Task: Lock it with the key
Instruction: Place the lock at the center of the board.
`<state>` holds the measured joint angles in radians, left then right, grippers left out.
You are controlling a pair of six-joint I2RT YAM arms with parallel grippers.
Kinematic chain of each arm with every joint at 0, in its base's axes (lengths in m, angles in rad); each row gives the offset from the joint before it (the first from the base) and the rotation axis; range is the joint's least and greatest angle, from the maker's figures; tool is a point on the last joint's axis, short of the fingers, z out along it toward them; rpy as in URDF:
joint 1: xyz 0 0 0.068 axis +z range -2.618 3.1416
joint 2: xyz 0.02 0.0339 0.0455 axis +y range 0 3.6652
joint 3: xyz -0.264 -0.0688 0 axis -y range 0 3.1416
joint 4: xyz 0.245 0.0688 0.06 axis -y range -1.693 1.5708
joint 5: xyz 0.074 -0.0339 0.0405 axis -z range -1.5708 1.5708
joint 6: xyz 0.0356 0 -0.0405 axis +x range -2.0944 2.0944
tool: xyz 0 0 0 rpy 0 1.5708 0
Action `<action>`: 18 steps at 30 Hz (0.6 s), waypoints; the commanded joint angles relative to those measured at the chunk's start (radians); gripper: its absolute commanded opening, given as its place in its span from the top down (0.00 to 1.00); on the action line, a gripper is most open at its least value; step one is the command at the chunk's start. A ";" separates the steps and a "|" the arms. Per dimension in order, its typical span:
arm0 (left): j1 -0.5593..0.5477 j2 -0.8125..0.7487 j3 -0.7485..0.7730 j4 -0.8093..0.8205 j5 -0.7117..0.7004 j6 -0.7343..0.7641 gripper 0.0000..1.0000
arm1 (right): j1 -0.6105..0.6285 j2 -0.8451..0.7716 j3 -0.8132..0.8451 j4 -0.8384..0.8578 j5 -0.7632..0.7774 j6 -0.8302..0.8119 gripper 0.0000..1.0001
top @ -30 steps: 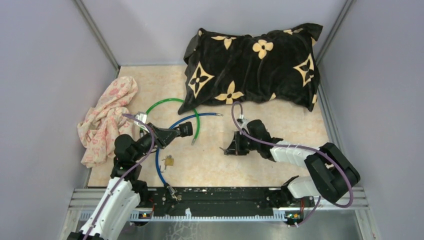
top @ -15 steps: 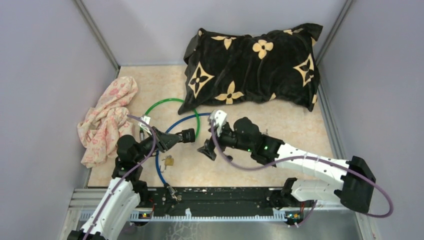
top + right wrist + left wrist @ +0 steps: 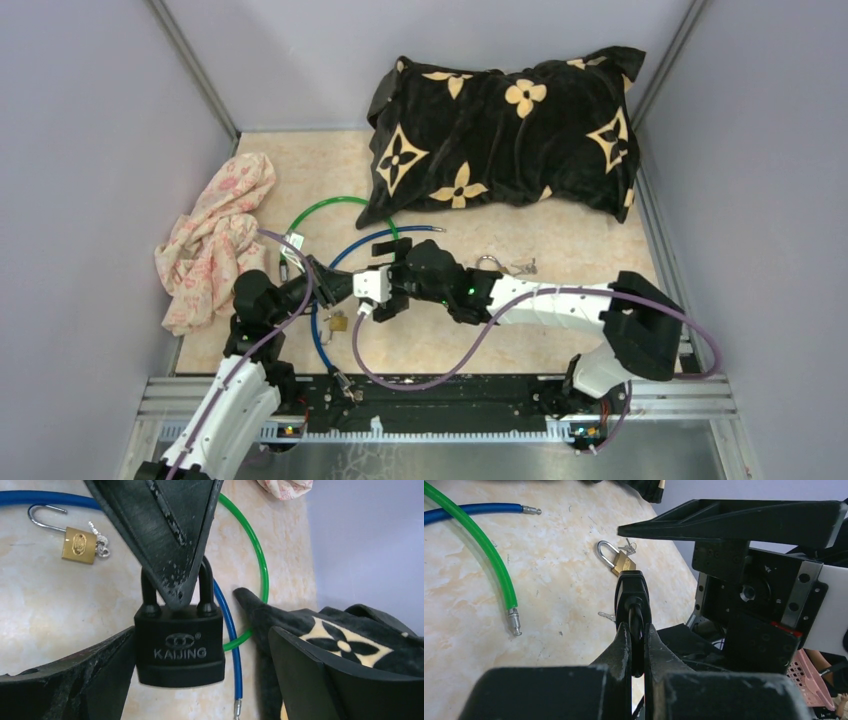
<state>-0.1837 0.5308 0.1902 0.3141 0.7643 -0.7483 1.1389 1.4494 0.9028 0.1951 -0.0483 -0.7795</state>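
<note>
- The black padlock (image 3: 179,647) had its shackle top hidden behind the left gripper (image 3: 175,597).
- The blue cable (image 3: 474,510) ran off the left wrist view's left edge.

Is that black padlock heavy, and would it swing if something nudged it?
Probably heavy for its size: the black padlock looks solid and chunky. It would likely pivot or swing when nudged, since the left gripper pinches only its thin shackle.
</note>
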 commanded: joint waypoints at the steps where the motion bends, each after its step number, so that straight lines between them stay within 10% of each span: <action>1: -0.004 -0.009 0.028 0.087 0.028 -0.014 1.00 | 0.005 0.075 0.121 0.036 0.020 -0.082 0.05; 10: -0.003 -0.019 0.008 0.098 0.008 -0.027 0.98 | 0.000 0.074 0.122 0.016 0.136 0.007 0.93; 13: -0.003 -0.039 0.004 0.037 -0.095 -0.043 0.07 | -0.012 0.012 0.112 -0.096 0.146 0.173 0.95; 18: 0.001 -0.086 0.002 -0.020 -0.267 -0.009 0.01 | -0.047 0.045 0.160 -0.529 0.067 0.608 0.95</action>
<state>-0.1837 0.4828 0.1898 0.3191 0.6476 -0.7670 1.1145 1.5192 0.9962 -0.0299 0.0448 -0.5510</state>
